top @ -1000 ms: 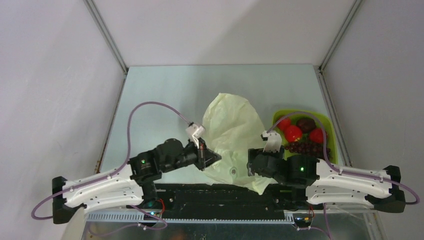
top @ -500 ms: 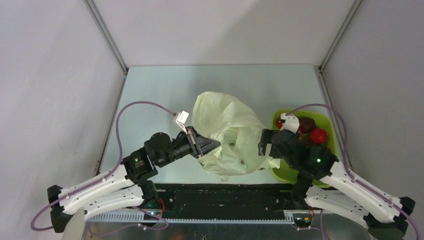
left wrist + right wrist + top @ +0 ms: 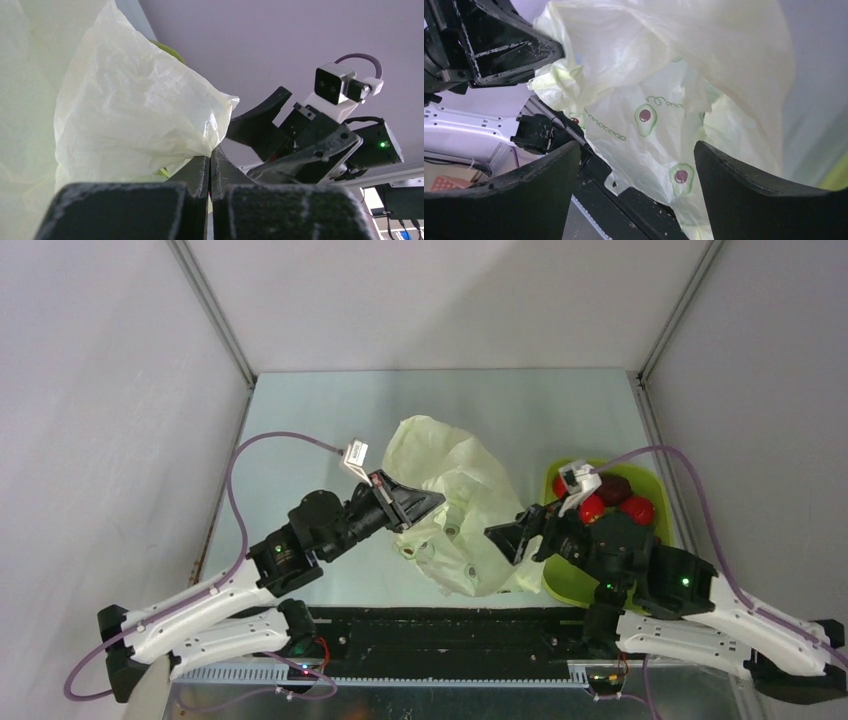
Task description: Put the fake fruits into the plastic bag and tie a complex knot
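Note:
The plastic bag (image 3: 455, 502) lies crumpled mid-table, pale cream film with avocado prints (image 3: 659, 105). My left gripper (image 3: 428, 506) is shut on the plastic bag's left edge and holds it raised; in the left wrist view the film (image 3: 135, 110) bunches right at the closed tips (image 3: 210, 156). My right gripper (image 3: 503, 537) stands open, pointing left at the bag's right side, with film between but not touching its fingers (image 3: 724, 170). The fake fruits sit in the lime-green tray (image 3: 652, 478): three red ones (image 3: 637, 510) and a dark maroon one (image 3: 613, 487), partly hidden by my right arm.
A black rail (image 3: 450, 625) runs along the table's near edge, under the bag's lower hem (image 3: 624, 182). White walls close in the table on three sides. My two grippers face each other closely across the bag.
My right arm rose beside the tray, and its open gripper now points left at the bag. My left gripper rose and drew the bag's edge up, bunching the film.

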Available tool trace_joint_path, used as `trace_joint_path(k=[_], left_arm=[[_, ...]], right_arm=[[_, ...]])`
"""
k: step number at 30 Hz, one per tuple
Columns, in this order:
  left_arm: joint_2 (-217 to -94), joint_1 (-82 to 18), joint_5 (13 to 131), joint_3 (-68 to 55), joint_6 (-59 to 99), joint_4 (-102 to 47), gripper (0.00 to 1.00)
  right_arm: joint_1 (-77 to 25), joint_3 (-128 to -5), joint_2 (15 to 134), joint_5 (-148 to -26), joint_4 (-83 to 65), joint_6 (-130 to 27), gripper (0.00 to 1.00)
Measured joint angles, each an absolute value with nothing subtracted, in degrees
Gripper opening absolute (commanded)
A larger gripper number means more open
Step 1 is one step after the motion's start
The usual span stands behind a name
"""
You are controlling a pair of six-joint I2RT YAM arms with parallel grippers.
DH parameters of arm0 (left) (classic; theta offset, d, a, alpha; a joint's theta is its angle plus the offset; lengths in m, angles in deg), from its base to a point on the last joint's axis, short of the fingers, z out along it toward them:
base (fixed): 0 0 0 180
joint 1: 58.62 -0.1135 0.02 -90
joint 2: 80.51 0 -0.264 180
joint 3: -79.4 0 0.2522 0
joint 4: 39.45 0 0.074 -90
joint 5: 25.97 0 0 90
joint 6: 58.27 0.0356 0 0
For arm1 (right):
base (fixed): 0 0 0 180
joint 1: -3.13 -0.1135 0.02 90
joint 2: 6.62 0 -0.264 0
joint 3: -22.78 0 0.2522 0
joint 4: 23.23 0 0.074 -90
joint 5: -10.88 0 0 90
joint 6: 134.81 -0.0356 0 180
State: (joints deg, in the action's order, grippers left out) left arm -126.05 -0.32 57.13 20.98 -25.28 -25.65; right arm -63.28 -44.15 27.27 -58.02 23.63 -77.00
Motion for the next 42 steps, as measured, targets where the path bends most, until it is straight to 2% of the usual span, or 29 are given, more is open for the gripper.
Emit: trace_joint_path(k=[4, 13, 19, 26, 31, 38, 42], left_arm=[[-126.7, -0.32, 57.15, 19.62, -25.28, -26.07, 0.0], [-126.61, -0.32, 57.87, 18.03, -25.26, -25.26, 0.0], [-125.67, -1.68, 59.66, 13.22, -24.06, -21.39, 0.0], [-120.91, -3.03, 58.68, 5.31, -18.14, -14.0, 0.0], [-121.43, -5.24, 59.97, 0.61, -12.76, -8.37, 0.0], [-129.8, -7.29, 64.56, -2.23, 3.59, -2.49, 0.0], [-129.28, -7.8, 65.72, 2.79, 13.23, -3.84, 0.0]], right_arm=[[-66.58, -44.23, 32.99, -55.59, 19.42, -75.56, 0.77], [-66.43, -39.03, 48.97, -48.84, 1.78, -68.93, 0.76], [-59.78, -32.06, 59.22, -50.8, -12.41, -66.0, 0.8], [-57.14, -29.87, 68.79, -49.88, -14.86, -66.22, 0.87], [-56.48, -28.63, 68.75, -50.34, -14.44, -66.77, 0.99], [-56.44, -28.63, 58.98, -56.18, -11.51, -67.25, 0.99], [-56.39, -29.04, 52.88, -62.12, -10.09, -68.91, 1.0]])
